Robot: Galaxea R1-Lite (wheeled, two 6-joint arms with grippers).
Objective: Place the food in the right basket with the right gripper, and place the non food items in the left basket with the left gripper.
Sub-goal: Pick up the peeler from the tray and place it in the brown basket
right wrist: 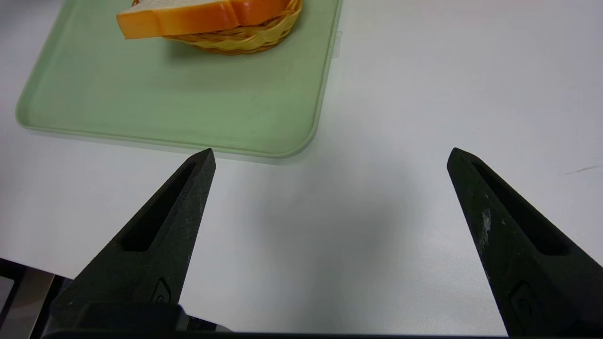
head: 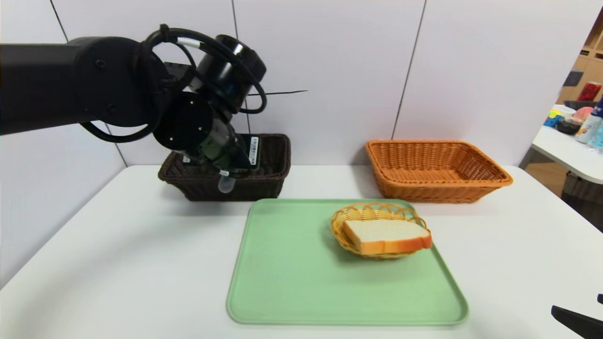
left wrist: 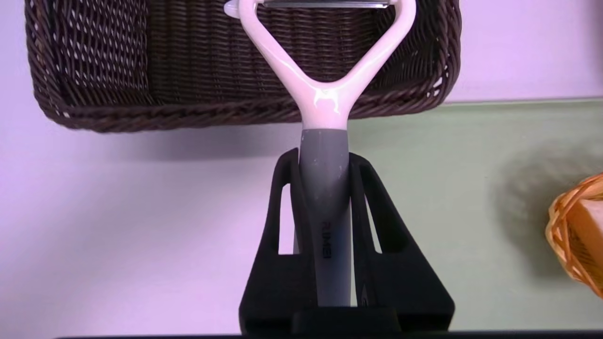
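White worktop (head: pixel 118 263) is carrying one green tray (head: pixel 292 282), two large baskets along its far edge, much bare surface around. Left tool (left wrist: pixel 325 165) is pinching one peeler (left wrist: pixel 325 94) before the dark left basket (left wrist: pixel 94 70). Right tool (right wrist: pixel 330 155) is idling spread, near-right. One bread slice (head: pixel 386 235) is lying in one small basket (head: pixel 348 214); orange right basket (head: pixel 438 169) is sitting far-right.

The head camera is looking down from above; the left wrist camera is peering close along the left gripper (left wrist: pixel 324 162); the right wrist camera is sharing the green tray (right wrist: pixel 198 113) ahead of the right gripper (right wrist: pixel 330 157).
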